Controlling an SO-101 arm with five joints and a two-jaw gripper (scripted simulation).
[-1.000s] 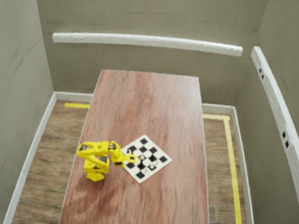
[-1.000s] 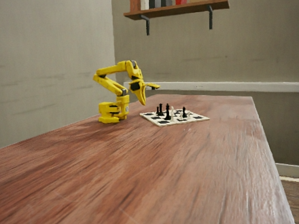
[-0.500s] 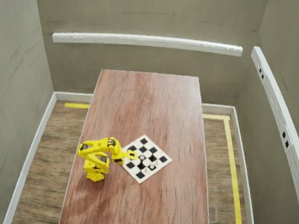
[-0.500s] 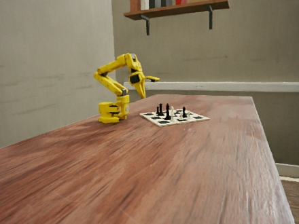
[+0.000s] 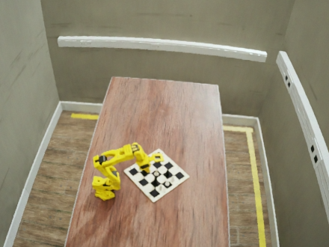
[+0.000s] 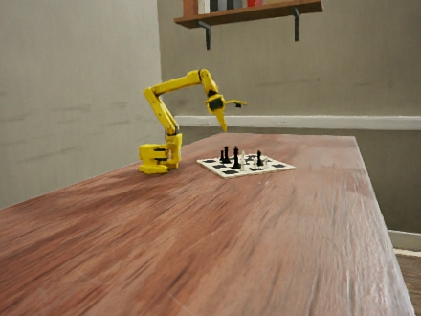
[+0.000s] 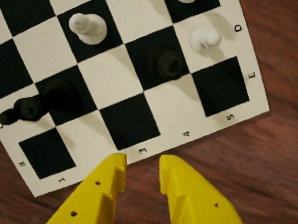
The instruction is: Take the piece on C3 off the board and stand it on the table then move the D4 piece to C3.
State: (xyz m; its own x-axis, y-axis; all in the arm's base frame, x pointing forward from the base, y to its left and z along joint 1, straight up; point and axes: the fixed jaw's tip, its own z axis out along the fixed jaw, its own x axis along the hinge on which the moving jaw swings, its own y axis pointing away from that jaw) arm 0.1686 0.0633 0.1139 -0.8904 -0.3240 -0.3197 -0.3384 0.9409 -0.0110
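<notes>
The white chess piece (image 5: pixel 156 174) (image 7: pixel 88 28) on C3 stands upright on the board's dark centre square, its rounded head seen from above. In the exterior view it is hard to single out among the other pieces. Diagonally next to it, the dark black piece (image 5: pixel 155 182) (image 6: pixel 235 159) (image 7: pixel 167 63) stands upright on D4, also a dark square. A small white piece (image 7: pixel 206 41) stands on the pale square D5 beside it, and part of another white piece shows on C5 at the top of the wrist view. A tall black piece (image 7: pixel 61 95) is on D2, its upper part reaching toward the left edge of that view. All of these are on the flat black-and-white checkered board (image 5: pixel 128 171) (image 6: pixel 221 175) (image 7: pixel 262 107), which lies on the reddish-brown wooden table (image 5: pixel 179 120) (image 6: pixel 191 239) (image 7: pixel 272 165). The yellow pincer (image 5: pixel 148 171) (image 6: pixel 225 128) (image 7: pixel 143 160) hangs above the pieces, touching none; its fingers are parted by a narrow gap with nothing between them. Behind it, the yellow jointed arm (image 5: pixel 121 153) (image 6: pixel 177 84) bends up and over from its base beside the board. Farther out, a white rail (image 5: pixel 161 45) (image 6: pixel 297 122) runs along the grey wall.
</notes>
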